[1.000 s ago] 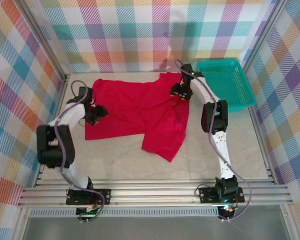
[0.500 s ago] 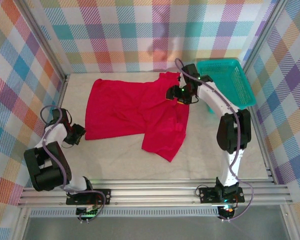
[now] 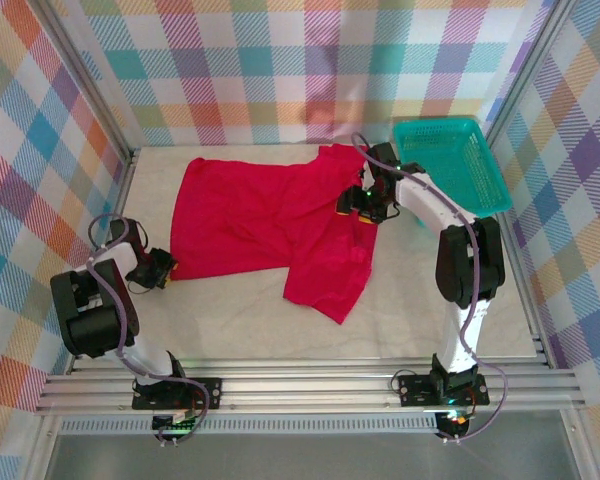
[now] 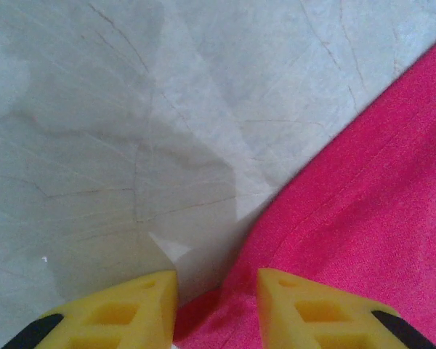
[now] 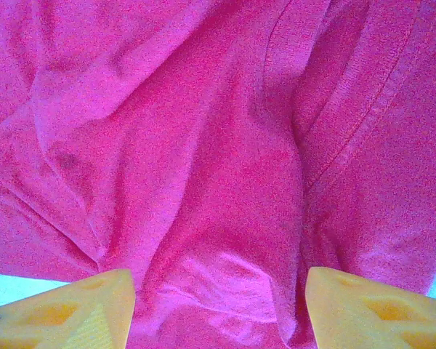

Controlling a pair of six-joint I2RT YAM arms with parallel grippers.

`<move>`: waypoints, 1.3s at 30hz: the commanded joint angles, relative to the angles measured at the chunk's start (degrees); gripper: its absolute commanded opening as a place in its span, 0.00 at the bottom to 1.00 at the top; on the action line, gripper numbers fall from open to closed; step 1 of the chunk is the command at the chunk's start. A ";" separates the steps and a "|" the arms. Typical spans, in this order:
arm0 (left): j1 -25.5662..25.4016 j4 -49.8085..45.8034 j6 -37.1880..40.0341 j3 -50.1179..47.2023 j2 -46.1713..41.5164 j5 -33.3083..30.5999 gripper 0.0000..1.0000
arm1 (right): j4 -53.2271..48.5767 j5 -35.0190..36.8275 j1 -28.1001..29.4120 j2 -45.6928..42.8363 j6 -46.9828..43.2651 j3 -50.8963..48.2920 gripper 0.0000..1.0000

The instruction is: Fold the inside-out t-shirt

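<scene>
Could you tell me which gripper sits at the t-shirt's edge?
The left gripper, at the red t-shirt's near-left corner with table showing beside it; the right gripper is over its cloth.

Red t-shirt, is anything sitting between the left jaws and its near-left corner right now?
Nothing visible is. In the left wrist view the left jaws straddle the hem corner of the plain bright red cloth t-shirt. Only the grey table lies beside it, and no other object is in between.
</scene>
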 commanded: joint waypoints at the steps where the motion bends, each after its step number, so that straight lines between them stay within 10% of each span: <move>1: 0.25 5.65 -2.21 -0.38 2.10 2.47 0.29 | -0.84 -1.26 0.08 -1.46 -0.87 1.15 0.64; 6: 0.25 6.47 -2.00 -0.04 2.01 3.57 0.00 | -3.75 -0.20 2.25 -3.86 -2.20 -3.07 0.64; 20: -3.19 0.15 -0.66 1.92 -10.80 0.58 0.00 | 2.14 5.24 16.99 -24.89 6.32 -35.94 0.55; 39: -3.62 -2.93 1.17 2.19 -14.28 0.09 0.00 | 11.92 8.95 28.15 -16.57 17.40 -41.79 0.63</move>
